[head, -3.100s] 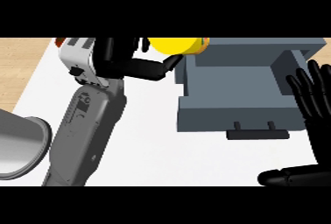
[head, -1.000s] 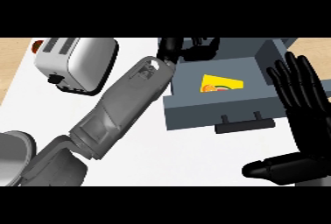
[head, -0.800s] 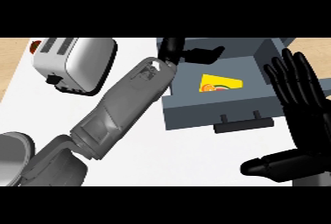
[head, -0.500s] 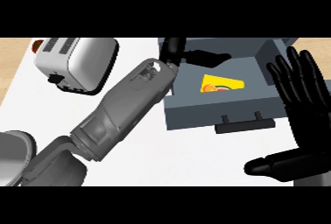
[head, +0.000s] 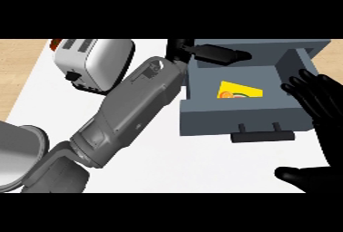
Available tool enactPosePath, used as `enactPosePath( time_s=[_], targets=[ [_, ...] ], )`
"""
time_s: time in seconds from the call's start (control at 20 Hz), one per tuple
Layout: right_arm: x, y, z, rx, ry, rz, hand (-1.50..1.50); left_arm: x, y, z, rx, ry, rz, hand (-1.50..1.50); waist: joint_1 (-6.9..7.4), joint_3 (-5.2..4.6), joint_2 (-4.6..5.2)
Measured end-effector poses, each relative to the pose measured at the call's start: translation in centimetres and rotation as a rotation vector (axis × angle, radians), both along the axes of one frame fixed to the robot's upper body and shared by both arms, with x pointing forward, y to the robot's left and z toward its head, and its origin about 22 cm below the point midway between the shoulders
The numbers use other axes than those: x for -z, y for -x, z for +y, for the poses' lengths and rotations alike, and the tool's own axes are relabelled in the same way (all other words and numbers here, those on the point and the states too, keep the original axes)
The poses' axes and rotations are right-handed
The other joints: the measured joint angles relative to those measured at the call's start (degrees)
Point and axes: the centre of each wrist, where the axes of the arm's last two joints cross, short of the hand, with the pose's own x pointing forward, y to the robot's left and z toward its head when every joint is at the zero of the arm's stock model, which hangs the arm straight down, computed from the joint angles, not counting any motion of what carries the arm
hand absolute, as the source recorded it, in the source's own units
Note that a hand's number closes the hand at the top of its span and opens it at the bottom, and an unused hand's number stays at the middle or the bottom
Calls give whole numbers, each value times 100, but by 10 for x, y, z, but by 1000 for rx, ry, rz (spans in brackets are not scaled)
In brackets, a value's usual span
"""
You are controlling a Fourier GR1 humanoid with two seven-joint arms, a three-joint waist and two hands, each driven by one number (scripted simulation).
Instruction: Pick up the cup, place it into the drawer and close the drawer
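1. The open grey box-shaped drawer (head: 236, 118) stands at about two o'clock on the white tabletop (head: 201, 167), its dark bar handle (head: 262, 135) on the front wall facing six o'clock.
2. Inside the drawer lies the yellow cup (head: 239, 90), seen as a yellow wedge with an orange and green print, resting near the middle of the drawer floor.
3. A white and silver toaster (head: 94, 63) sits at ten o'clock on the tabletop, well apart from the drawer.
4. A rounded grey metal vessel (head: 19, 156) shows at the eight o'clock edge, only partly in view.
5. The left hand (head: 213, 53) reaches over the drawer's far rim at twelve o'clock on a grey forearm (head: 130, 115) that crosses the tabletop diagonally; its fingers are stretched out and grasp nothing.
6. The right hand (head: 321, 106) shows at three o'clock just beside the drawer's right wall, fingers slightly bent and close together, pointing up and left, thumb out toward five o'clock, with nothing in it.
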Motion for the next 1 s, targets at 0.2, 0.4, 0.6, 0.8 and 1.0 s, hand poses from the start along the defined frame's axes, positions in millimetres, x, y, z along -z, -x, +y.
enactPosePath(
  time_s=[0.2,0.4,0.6,0.8,1.0],
  targets=[
    [-6,6,-7,-27,77,-6,150,3,1,12,-13,54,11,-150,156,-3,-41],
    [-9,11,-12,-35,214,-16,150,2,-1,43,-41,107,25,-150,291,-6,-76],
    [-7,13,-16,-25,317,-9,150,16,7,79,-81,140,51,-150,370,-6,-94],
    [0,12,-18,-21,414,11,150,28,22,117,-110,161,74,-150,397,-4,-92],
    [3,7,-11,3,465,44,150,45,47,156,-136,171,90,-150,401,-5,-82]
  ],
)
